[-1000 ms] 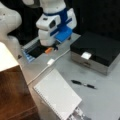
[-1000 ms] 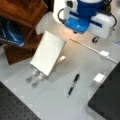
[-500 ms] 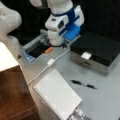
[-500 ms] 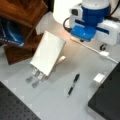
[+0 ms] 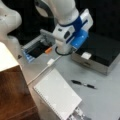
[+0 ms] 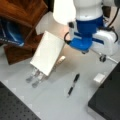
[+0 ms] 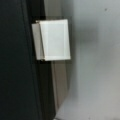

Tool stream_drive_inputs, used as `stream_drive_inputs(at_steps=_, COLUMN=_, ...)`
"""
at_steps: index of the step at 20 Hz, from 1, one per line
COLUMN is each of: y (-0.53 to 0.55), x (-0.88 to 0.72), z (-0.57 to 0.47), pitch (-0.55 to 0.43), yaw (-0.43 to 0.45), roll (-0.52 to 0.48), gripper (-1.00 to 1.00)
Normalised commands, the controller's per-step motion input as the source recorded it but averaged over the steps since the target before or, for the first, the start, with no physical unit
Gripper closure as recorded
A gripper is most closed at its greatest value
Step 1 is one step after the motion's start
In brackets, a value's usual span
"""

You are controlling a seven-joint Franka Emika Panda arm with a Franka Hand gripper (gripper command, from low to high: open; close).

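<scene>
In both front views the arm's head fills the upper middle of the frame, but the pincer (image 5: 65, 51) is masked by the wrist housing, so I cannot tell whether it is spread or pressed together. The wrist view shows a small white block (image 7: 52, 40) left of centre, against a black box (image 7: 17, 75). A notebook (image 5: 58, 95) and pen (image 5: 83, 84) lie lower on the grey desk (image 5: 105, 100).

open table (image 5: 105, 100) is left around the pen (image 5: 83, 84). passage at a front view's right is blocked by the black box (image 5: 105, 53), and at its bottom left by the notebook (image 5: 57, 95) and wooden block (image 5: 12, 92).
</scene>
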Motion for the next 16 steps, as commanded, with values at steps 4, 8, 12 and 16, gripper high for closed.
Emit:
stream_drive_inputs(at_steps=4, y=0.13, x=0.27, z=-0.11, pitch=0.008, yaw=0.017, roll=0.328, gripper=-1.0)
stream_drive_inputs(at_steps=8, y=0.07, x=0.18, z=-0.14, pitch=-0.021, yaw=0.055, roll=0.292, gripper=-1.0)
stream_drive_inputs(at_steps=12, y=-0.01, x=0.12, z=-0.14, pitch=-0.027, yaw=0.055, roll=0.323, gripper=-1.0)
stream_drive_inputs(at_steps=16, y=-0.1, x=0.07, z=-0.15, pitch=-0.02, yaw=0.056, roll=0.366, gripper=-1.0)
